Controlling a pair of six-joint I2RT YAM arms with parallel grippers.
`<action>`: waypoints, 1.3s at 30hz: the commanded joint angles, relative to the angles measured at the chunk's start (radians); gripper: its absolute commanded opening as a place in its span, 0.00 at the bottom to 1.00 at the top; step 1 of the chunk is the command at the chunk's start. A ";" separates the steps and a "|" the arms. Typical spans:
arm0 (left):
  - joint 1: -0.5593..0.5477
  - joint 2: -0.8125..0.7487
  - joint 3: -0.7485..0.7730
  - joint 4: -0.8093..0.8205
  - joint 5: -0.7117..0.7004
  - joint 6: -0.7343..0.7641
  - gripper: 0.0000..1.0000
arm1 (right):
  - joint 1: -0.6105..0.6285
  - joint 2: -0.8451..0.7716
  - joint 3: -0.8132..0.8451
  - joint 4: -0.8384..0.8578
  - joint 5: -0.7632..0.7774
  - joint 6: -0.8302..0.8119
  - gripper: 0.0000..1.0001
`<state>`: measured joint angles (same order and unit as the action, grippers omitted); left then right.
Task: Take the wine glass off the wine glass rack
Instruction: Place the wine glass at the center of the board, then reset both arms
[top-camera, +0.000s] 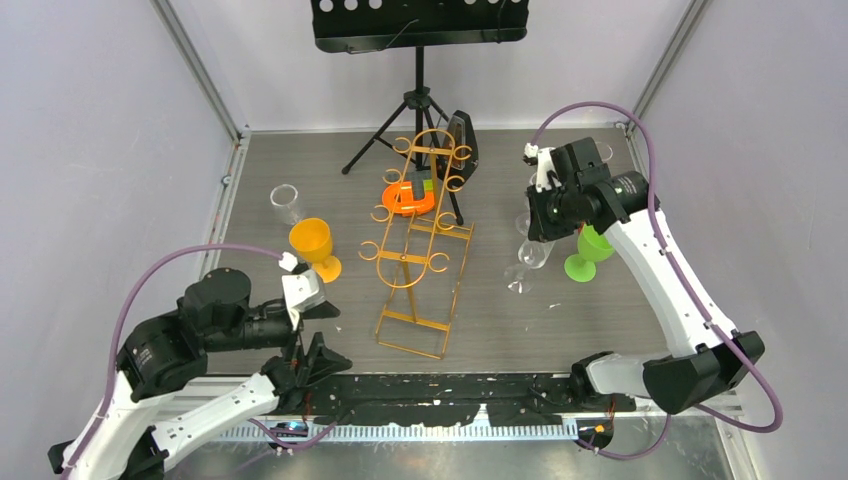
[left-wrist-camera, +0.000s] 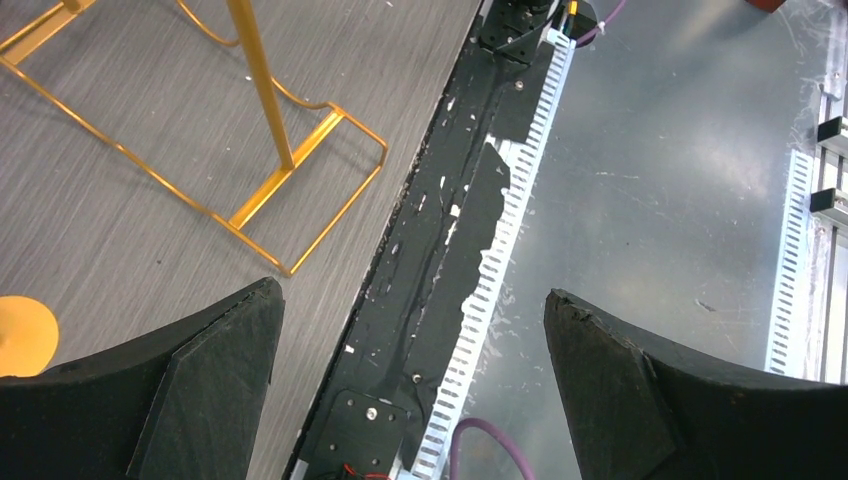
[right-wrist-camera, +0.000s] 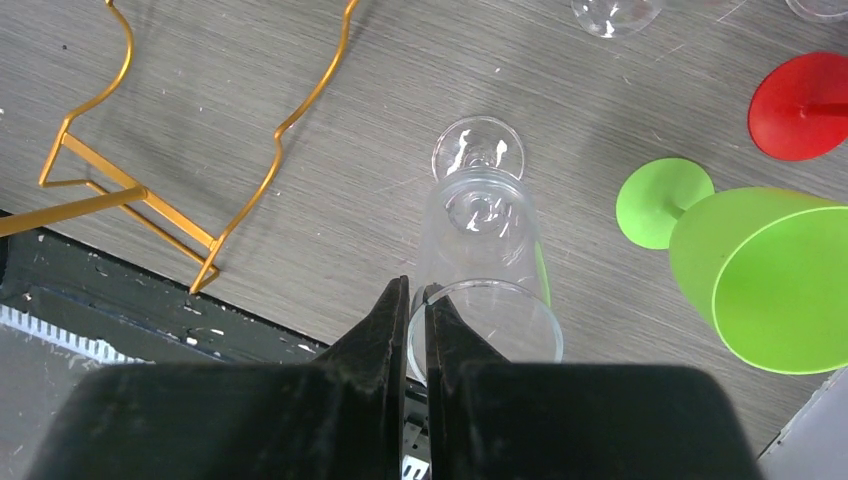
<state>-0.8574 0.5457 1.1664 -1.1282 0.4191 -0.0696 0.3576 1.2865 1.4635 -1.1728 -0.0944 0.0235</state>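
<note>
Clear wine glass (right-wrist-camera: 480, 235), pinched at the rim by the right gripper (right-wrist-camera: 415, 297) (only its wrist view shows this grip), seemingly stands off the rack (right-wrist-camera: 140, 192); left gripper (left-wrist-camera: 410, 330) gapes empty.

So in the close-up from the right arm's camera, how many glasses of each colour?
Clear glasses: 3, one pinched at its rim by the fingers, two cut off at the top edge
Green glass: 1
Red glass: 1, only its foot shows
Total: 5
</note>
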 joint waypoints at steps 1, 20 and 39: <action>0.000 0.024 -0.008 0.072 -0.017 -0.009 1.00 | -0.029 0.008 0.031 0.056 0.025 -0.017 0.05; 0.000 0.029 -0.013 0.075 -0.047 -0.010 1.00 | -0.047 0.021 0.085 0.087 0.046 -0.012 0.45; 0.000 0.075 0.127 0.065 -0.259 -0.093 1.00 | -0.048 -0.103 0.231 0.095 0.057 0.088 0.95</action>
<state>-0.8574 0.6025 1.2297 -1.1015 0.2672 -0.1169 0.3130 1.2289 1.6844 -1.1194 -0.0505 0.0502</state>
